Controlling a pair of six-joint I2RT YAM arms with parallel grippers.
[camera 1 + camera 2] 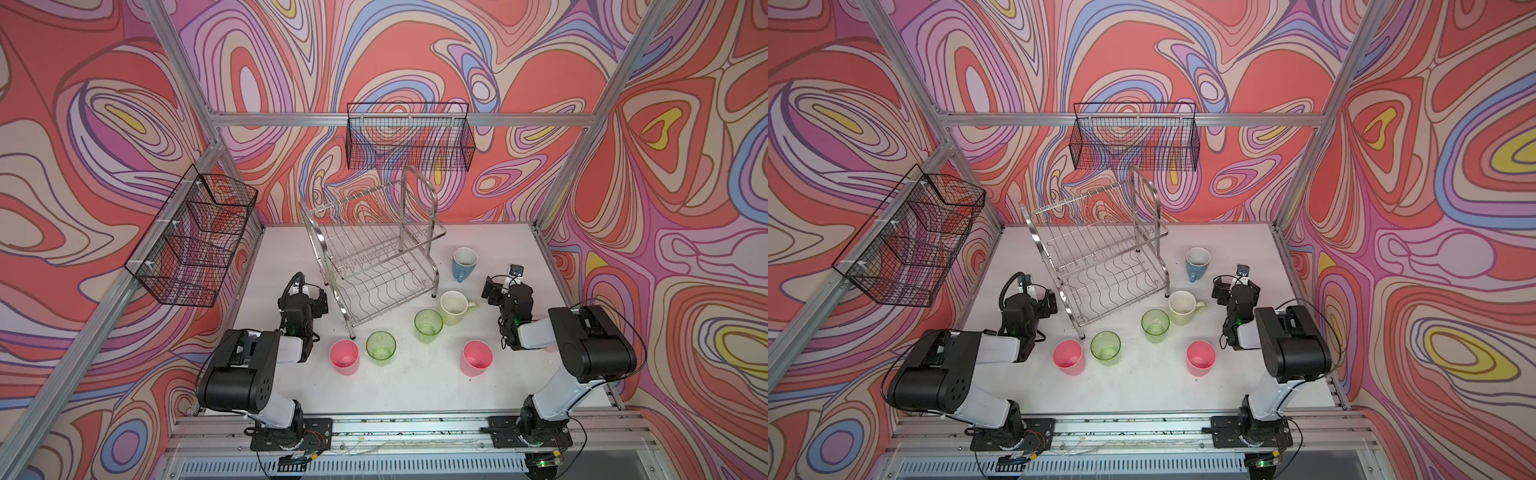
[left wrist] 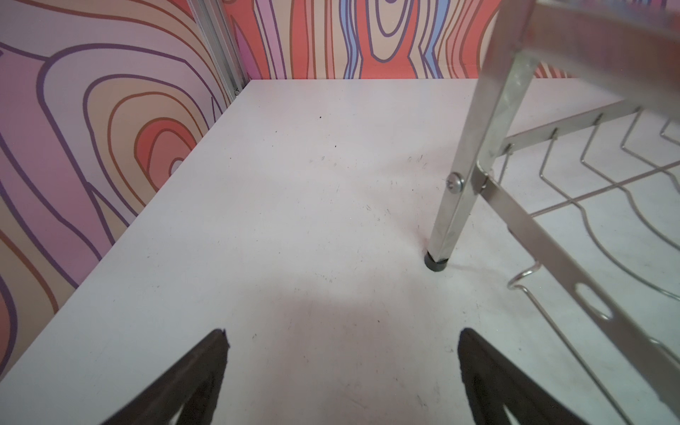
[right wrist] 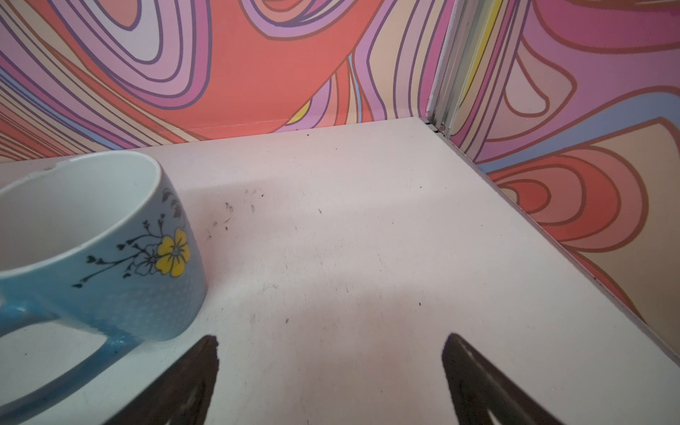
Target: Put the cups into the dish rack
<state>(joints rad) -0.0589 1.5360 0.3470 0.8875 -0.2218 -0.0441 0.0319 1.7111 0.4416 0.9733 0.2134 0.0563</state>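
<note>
The left jaws and right jaws are standing spread, gripping nothing; six cups (image 1: pixel 428 326) are sitting upright on the desk (image 1: pixel 415 390) near the dish rack (image 1: pixel 376 253), blue mug (image 3: pixel 121 287) beside the right jaws

The dark fingers (image 2: pixel 200 371) of the left gripper (image 2: pixel 342 331) are seen spread wide apart over the scuffed white tabletop (image 2: pixel 294 220). A square leg of the shiny silver wire dish rack (image 2: pixel 474 154) is planted there on a black rubber foot (image 2: pixel 436 263), with wavy lower-tier wires beside it. The table is bounded by swirl-patterned walls (image 2: pixel 92 128).
</note>
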